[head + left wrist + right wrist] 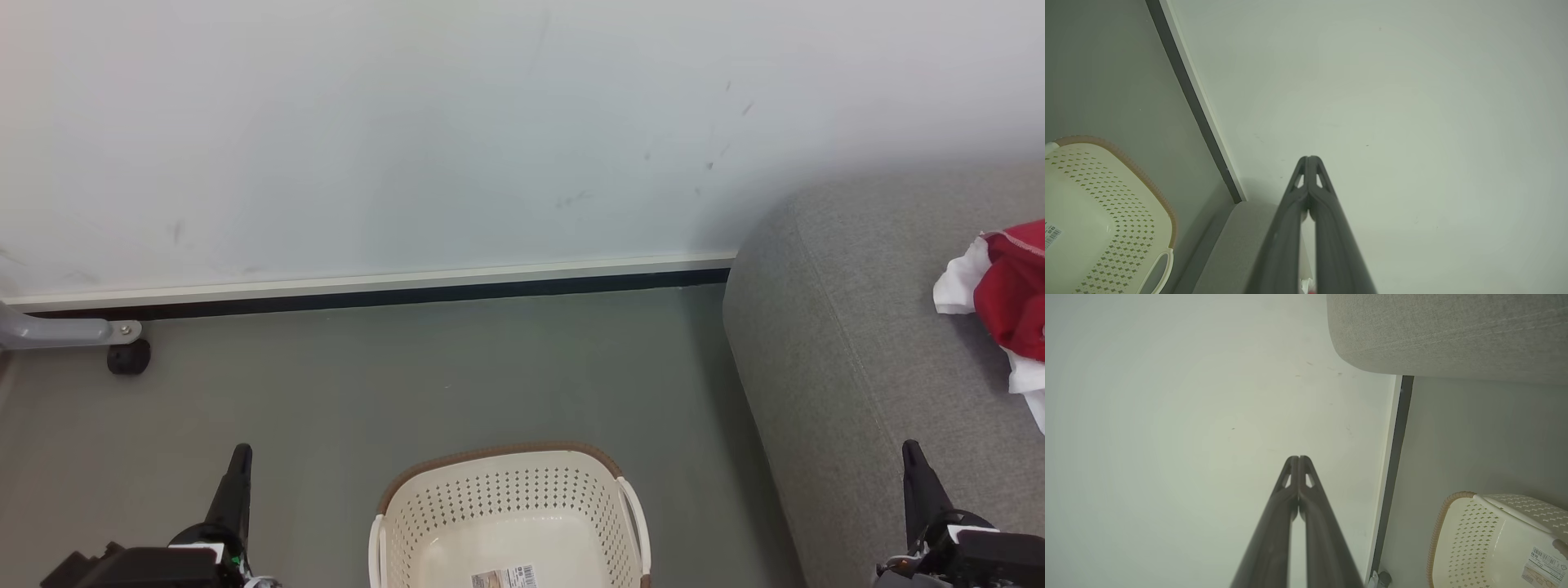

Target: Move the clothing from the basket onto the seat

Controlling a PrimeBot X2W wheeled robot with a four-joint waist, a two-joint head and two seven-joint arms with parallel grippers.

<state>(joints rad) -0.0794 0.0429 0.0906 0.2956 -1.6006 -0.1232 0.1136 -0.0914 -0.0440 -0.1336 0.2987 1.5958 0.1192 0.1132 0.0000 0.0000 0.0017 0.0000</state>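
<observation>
Wall [408, 122]: pale, scuffed, behind the basket, with a white-and-black skirting [367, 286] at its foot.
Floor [449, 367]: grey-green, carries the basket and runs from it back to the skirting.
Seat [857, 327]: grey woven sofa, right of the basket, apart from it by a strip of floor. Its rounded corner sits beyond the basket toward the wall.
Basket [506, 490]: cream, perforated walls, brown rim, white side handles, upright on the floor at the bottom middle of the head view. The cream bottom is visible, with a barcode sticker [506, 577] on it.
Clothing [1012, 294]: red with white panels, bunched on the seat cushion, well right of the basket and farther back than it. It's cut by the frame edge.
Left gripper [239, 457]: left of the basket, above the floor. Fingers are clenched tip to tip with nothing in them, confirmed in the left wrist view [1309, 159].
Right gripper [912, 449]: right of the basket, over the seat's front part. Fingers are clenched and hold nothing, same in the right wrist view [1298, 458].
Grey metal leg [57, 331] with a black caster [128, 357]: far left of the basket, by the skirting.
</observation>
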